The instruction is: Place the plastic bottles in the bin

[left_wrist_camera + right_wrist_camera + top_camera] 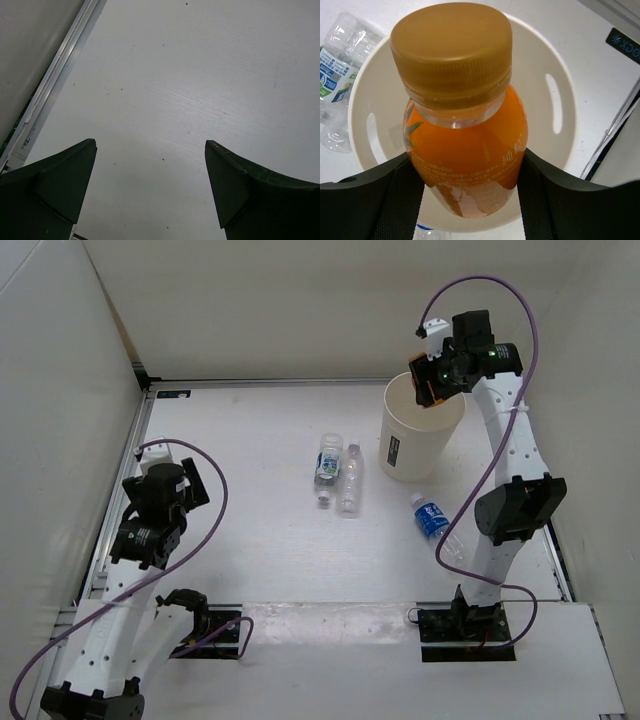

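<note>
Right fingers (560,195) clenched on orange bottle (465,150), smooth, rounded, with ribbed brown cap (451,52), above round cream bin (415,445). Three clear bottles (349,480), crinkled, lie on white desk (250,530). Left fingers (50,185) released, empty.

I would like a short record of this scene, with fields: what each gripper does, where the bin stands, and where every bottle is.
right gripper: shut on the orange bottle, held over the bin's opening
left gripper: open, holding nothing, above bare table
bin: upright, far right part of the table
labelled bottle and plain bottle: lying side by side, left of the bin
blue-label bottle: lying nearer than the bin, beside the right arm
</note>
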You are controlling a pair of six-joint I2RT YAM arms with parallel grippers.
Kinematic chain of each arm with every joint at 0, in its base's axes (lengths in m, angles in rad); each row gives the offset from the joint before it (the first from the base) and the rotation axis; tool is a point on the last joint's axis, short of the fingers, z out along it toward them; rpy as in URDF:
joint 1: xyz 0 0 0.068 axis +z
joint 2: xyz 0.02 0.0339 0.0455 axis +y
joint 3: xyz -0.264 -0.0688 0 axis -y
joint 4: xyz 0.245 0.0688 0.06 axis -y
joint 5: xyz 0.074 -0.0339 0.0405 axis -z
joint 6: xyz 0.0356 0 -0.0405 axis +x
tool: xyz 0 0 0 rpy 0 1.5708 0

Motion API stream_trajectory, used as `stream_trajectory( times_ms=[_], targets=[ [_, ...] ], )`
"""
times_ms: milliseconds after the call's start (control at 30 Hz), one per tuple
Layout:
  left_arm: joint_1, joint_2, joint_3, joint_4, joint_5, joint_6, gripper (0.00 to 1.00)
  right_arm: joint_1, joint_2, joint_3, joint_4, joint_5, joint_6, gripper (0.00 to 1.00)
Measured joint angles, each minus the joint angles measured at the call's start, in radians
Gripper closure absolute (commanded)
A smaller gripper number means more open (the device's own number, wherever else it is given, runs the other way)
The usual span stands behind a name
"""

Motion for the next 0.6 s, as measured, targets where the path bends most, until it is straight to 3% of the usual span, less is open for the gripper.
stream_trajectory(
  times_ms=[133,367,400,500,600],
  targets=[
    [0.0,0.051,0.0,0.004,-0.001,-0.003,0.0,0.026,0.0,-0.045,-0.003,0.012,0.0,0.7],
    [0.0,0.115,0.006,0.008,-0.001,0.006,0.0,0.069,0.0,-0.064,-0.003,0.046,0.0,0.35],
    [0.0,0.117,0.008,0.009,-0.001,0.009,0.0,0.071,0.0,-0.066,-0.003,0.05,0.0,0.26],
    [0.0,0.123,0.014,0.017,-0.001,0.014,0.0,0.075,-0.002,-0.074,-0.002,0.058,0.004,0.1],
    [0.0,0.134,0.019,0.025,0.003,0.016,0.0,0.078,-0.007,-0.082,-0.002,0.071,0.001,0.1]
  ],
)
